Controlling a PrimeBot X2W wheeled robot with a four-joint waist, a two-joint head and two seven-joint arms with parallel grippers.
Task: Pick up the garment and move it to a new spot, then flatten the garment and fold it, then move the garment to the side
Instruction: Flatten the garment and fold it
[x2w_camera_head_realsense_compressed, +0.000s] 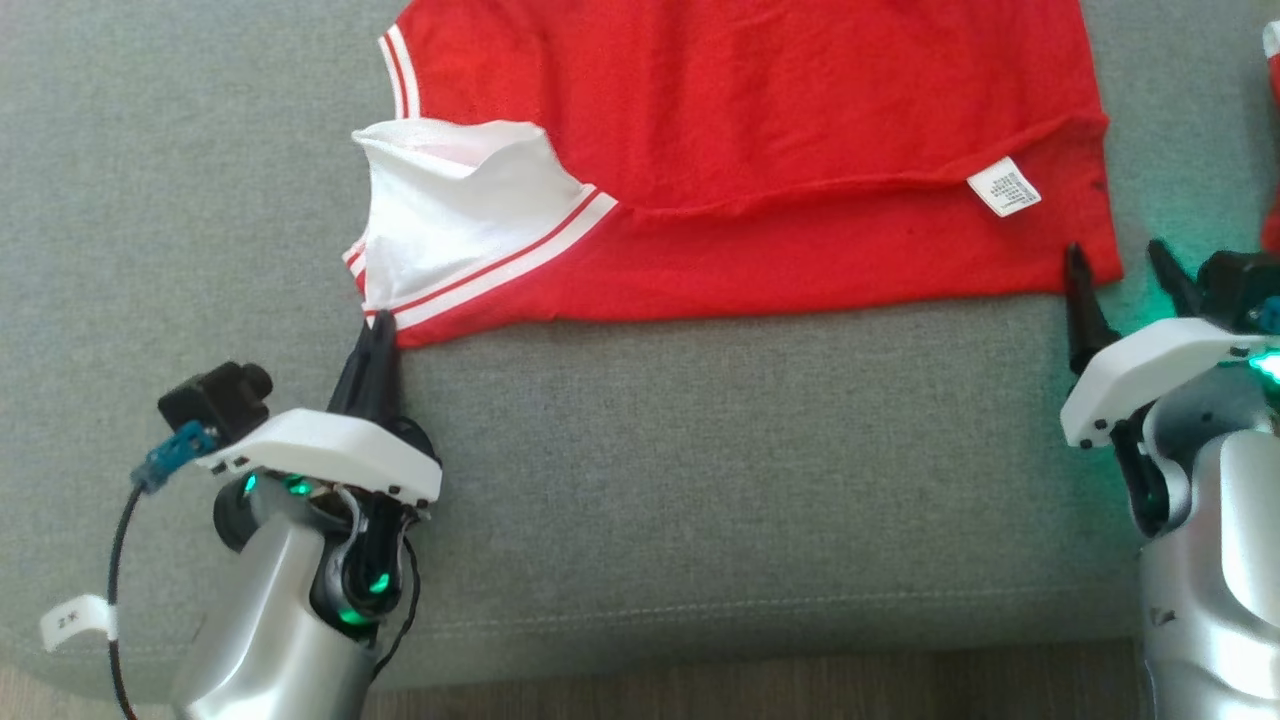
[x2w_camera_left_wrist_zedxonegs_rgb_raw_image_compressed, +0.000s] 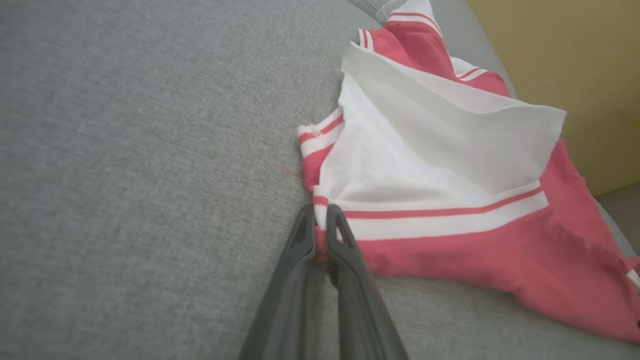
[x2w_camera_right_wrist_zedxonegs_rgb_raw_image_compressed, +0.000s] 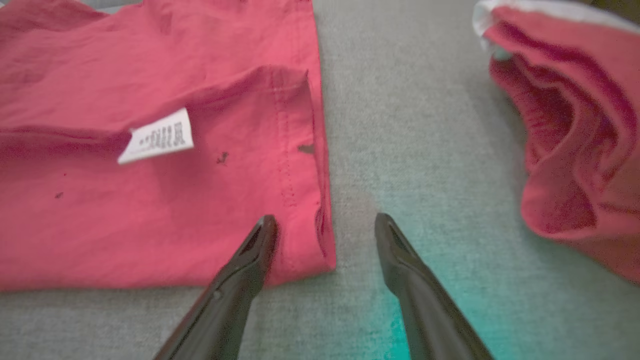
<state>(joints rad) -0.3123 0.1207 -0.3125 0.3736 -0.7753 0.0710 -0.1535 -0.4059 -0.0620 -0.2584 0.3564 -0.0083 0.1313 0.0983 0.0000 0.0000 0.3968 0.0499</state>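
A red garment (x2w_camera_head_realsense_compressed: 760, 150) with white, red-striped trim lies spread on the grey cushion (x2w_camera_head_realsense_compressed: 700, 450), its near part folded over so a white care tag (x2w_camera_head_realsense_compressed: 1004, 186) shows. My left gripper (x2w_camera_head_realsense_compressed: 378, 325) is shut on the garment's near left corner (x2w_camera_left_wrist_zedxonegs_rgb_raw_image_compressed: 330, 225), beside the white sleeve panel (x2w_camera_left_wrist_zedxonegs_rgb_raw_image_compressed: 425, 150). My right gripper (x2w_camera_head_realsense_compressed: 1118, 262) stands open at the garment's near right corner (x2w_camera_right_wrist_zedxonegs_rgb_raw_image_compressed: 300, 235): one fingertip (x2w_camera_right_wrist_zedxonegs_rgb_raw_image_compressed: 265, 230) rests over the red cloth, the other over bare cushion.
A second bunched red cloth (x2w_camera_right_wrist_zedxonegs_rgb_raw_image_compressed: 575, 135) lies to the right of my right gripper, also at the head view's right edge (x2w_camera_head_realsense_compressed: 1272, 210). The cushion's front edge (x2w_camera_head_realsense_compressed: 700, 625) runs close to me, with wooden floor (x2w_camera_head_realsense_compressed: 800, 690) below. A yellow wall (x2w_camera_left_wrist_zedxonegs_rgb_raw_image_compressed: 575, 55) stands beyond.
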